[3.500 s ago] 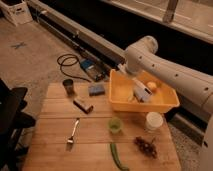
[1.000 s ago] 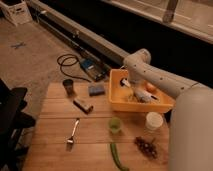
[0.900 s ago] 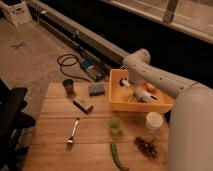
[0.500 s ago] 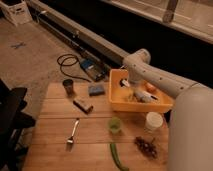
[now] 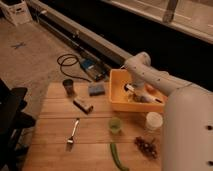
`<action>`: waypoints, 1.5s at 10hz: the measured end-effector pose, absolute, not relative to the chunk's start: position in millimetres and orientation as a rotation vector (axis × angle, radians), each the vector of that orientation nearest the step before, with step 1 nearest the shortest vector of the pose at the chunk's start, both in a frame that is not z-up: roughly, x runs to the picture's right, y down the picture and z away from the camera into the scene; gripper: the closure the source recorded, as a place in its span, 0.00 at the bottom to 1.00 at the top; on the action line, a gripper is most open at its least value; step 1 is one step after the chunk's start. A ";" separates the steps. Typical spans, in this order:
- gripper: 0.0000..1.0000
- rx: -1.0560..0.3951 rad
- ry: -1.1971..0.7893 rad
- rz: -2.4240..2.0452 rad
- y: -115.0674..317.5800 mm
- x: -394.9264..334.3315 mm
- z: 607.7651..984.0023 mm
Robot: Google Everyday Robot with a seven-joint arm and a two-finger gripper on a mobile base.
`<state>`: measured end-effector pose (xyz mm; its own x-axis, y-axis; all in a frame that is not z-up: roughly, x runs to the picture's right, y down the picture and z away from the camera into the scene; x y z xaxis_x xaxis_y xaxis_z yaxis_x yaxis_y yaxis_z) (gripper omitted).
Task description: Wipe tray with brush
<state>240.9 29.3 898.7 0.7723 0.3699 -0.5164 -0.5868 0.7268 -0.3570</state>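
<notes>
A cucumber and a bunch of grapes are lying nearest on the wooden table. Beyond them, the gripper is reaching down into the yellow tray, where the white-handled brush is lying; I cannot tell its grip.

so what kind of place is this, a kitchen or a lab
Probably a lab or workshop: bare concrete floor, coiled cable, a wooden table staged with props. The gripper is down inside the tray beside the brush.

A lab or workshop: bare concrete floor, wooden table, pincer inside the tray.
</notes>
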 end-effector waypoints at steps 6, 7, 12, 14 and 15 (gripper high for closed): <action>1.00 -0.463 0.386 0.578 3.6 237.5 923.3; 1.00 -0.459 0.348 0.583 3.2 227.9 921.2; 1.00 -0.495 0.256 0.564 34.6 207.6 888.7; 1.00 -0.509 0.323 0.559 40.8 220.9 885.3; 1.00 -0.508 0.370 0.562 40.0 236.6 885.9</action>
<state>236.6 40.0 885.9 0.7868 0.4094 -0.4619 -0.5863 0.7297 -0.3519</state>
